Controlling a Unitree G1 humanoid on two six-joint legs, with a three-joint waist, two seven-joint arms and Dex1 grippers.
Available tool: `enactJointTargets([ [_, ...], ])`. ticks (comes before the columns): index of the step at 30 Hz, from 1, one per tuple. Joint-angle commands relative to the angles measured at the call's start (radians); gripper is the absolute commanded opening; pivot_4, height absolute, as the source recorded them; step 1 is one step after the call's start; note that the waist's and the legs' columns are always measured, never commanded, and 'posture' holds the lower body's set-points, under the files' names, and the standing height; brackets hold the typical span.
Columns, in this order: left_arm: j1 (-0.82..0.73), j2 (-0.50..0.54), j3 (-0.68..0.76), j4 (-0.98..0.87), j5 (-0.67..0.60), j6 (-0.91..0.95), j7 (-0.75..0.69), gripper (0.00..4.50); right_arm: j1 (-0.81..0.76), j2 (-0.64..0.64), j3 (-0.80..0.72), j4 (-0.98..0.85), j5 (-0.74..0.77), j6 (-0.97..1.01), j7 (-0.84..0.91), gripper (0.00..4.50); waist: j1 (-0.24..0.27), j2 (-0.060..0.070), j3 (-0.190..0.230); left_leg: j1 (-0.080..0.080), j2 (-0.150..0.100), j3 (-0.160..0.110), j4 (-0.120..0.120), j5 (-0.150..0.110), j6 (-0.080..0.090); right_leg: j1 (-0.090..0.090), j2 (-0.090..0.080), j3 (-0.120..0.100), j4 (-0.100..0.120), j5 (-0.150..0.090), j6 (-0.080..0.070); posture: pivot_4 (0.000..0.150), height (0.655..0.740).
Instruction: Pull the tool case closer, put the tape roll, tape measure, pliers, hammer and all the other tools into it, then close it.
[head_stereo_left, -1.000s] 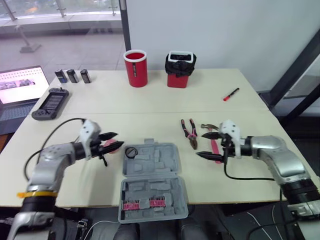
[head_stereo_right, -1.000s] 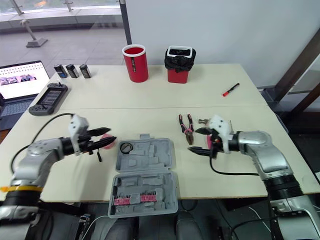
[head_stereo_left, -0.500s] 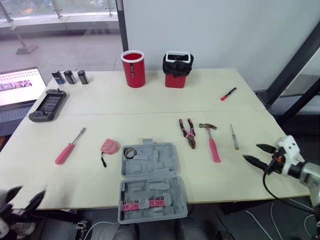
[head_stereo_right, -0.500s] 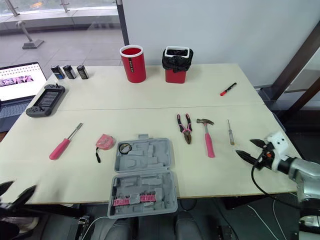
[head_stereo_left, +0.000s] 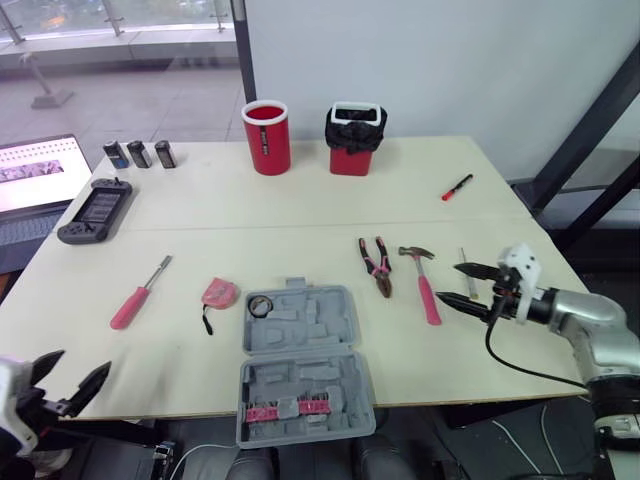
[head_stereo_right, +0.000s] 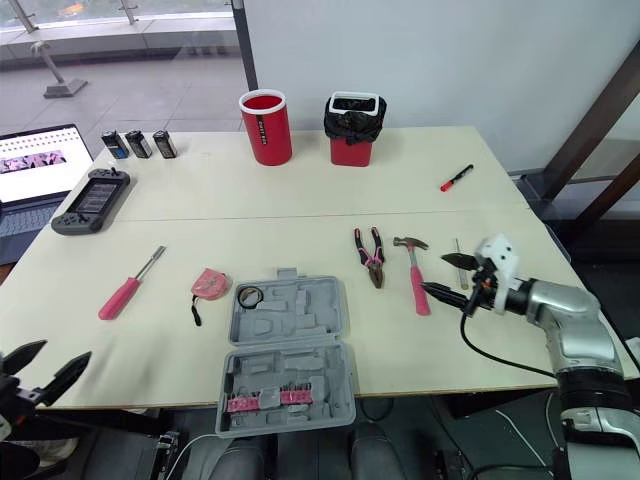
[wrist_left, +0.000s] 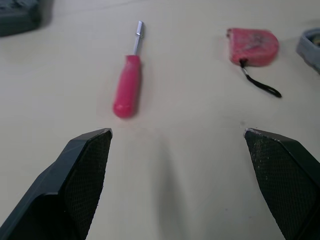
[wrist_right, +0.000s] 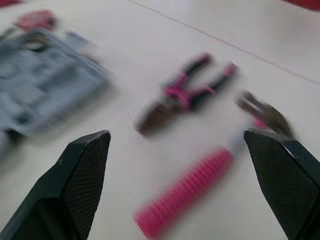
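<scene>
**Tool case** (head_stereo_left: 300, 335): grey, lying open at the near middle of the surface (head_stereo_left: 300, 215). Its near half reaches past the surface's near edge. A row of small pink pieces (head_stereo_left: 288, 410) sits in that half; what they are cannot be made out.

**Tape roll** (head_stereo_left: 262, 305): black ring, in the far left corner of the case's far half.

**Tape measure** (head_stereo_left: 219, 292): pink with a black strap, on the surface just left of the case, not touching it.

**Screwdriver** (head_stereo_left: 138, 296): pink handle, further left.

**Pliers** (head_stereo_left: 377, 265) and **hammer** (head_stereo_left: 424, 285): side by side, right of the case and apart from it.

**Slim driver** (head_stereo_right: 458, 250): right of the hammer, its middle hidden behind the right claw.

**Right claw** (head_stereo_left: 448, 281): fingers spread wide and empty, low beside the hammer's handle. The nearer fingertip does not touch the handle.

**Left claw** (head_stereo_left: 82, 362): spread wide and holding nothing, at the near left corner. Its arm is cut off at the frame edge.

**Far side:** red cup (head_stereo_left: 266, 136), black-lined bin (head_stereo_left: 357, 138), marker (head_stereo_left: 458, 187), three batteries (head_stereo_left: 140, 153) and handheld console (head_stereo_left: 98, 209). The laptop (head_stereo_left: 30, 190) is cut off at the left.
</scene>
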Motion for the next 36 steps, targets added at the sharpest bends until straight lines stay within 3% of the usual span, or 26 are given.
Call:
enactJointTargets([
  [1, -0.058, -0.011, -0.103, -0.125, 0.023, 0.109, 0.113, 4.43, -0.013, 0.021, 0.058, -0.261, 0.062, 0.148, -0.031, 4.5, 0.0, 0.0, 0.0, 0.0, 0.0, 0.0, 0.0, 0.0, 0.0, 0.0, 0.0, 0.0, 0.0, 0.0, 0.0, 0.15, 0.74],
  [5, -0.153, -0.078, -0.218, -0.186, 0.059, 0.203, 0.257, 4.43, -0.007, 0.025, 0.097, -0.443, 0.117, 0.279, -0.053, 4.5, 0.004, 0.0, 0.0, -0.001, 0.0, 0.0, 0.0, 0.0, 0.0, 0.001, 0.0, 0.0, -0.001, 0.0, 0.0, 0.15, 0.74],
  [9, -0.275, -0.162, -0.329, -0.133, 0.128, 0.227, 0.379, 4.43, -0.034, 0.028, 0.127, -0.57, 0.178, 0.393, -0.082, 4.5, 0.016, -0.001, 0.0, -0.001, 0.0, -0.001, 0.0, 0.0, 0.0, 0.001, 0.001, 0.0, -0.001, 0.001, 0.002, 0.15, 0.74],
  [13, -0.365, -0.175, -0.431, -0.028, 0.188, 0.221, 0.383, 4.43, -0.053, 0.027, 0.158, -0.588, 0.181, 0.423, -0.082, 4.5, 0.022, -0.001, -0.001, 0.0, 0.0, -0.001, 0.001, 0.0, 0.0, 0.001, 0.002, 0.0, 0.0, 0.002, 0.002, 0.15, 0.74],
  [23, -0.573, -0.217, -0.492, 0.251, 0.248, 0.155, 0.409, 4.43, -0.038, 0.014, 0.197, -0.536, 0.117, 0.342, -0.056, 4.5, 0.024, -0.001, -0.001, -0.001, 0.0, -0.001, 0.0, 0.0, 0.0, 0.001, 0.001, -0.001, -0.002, 0.002, 0.003, 0.15, 0.74],
  [26, -0.574, -0.222, -0.495, 0.261, 0.243, 0.15, 0.401, 3.67, -0.029, 0.004, 0.193, -0.537, 0.111, 0.336, -0.049, 4.5, 0.024, -0.001, -0.001, -0.001, 0.0, -0.002, 0.0, 0.0, 0.0, 0.001, 0.001, -0.001, -0.002, 0.002, 0.004, 0.15, 0.74],
  [33, -0.524, -0.225, -0.482, 0.221, 0.225, 0.153, 0.387, 0.2, -0.032, -0.002, 0.212, -0.529, 0.087, 0.33, -0.056, 4.5, 0.025, -0.001, -0.001, -0.001, -0.001, -0.002, 0.001, 0.0, 0.0, 0.002, 0.001, -0.001, -0.002, 0.002, 0.004, 0.15, 0.74],
  [36, -0.524, -0.221, -0.485, 0.225, 0.23, 0.149, 0.383, 0.04, -0.044, 0.002, 0.224, -0.515, 0.075, 0.326, -0.05, 4.5, 0.026, -0.001, -0.001, -0.001, -0.001, -0.002, 0.001, 0.0, 0.0, 0.002, 0.001, -0.001, -0.002, 0.002, 0.003, 0.15, 0.74],
])
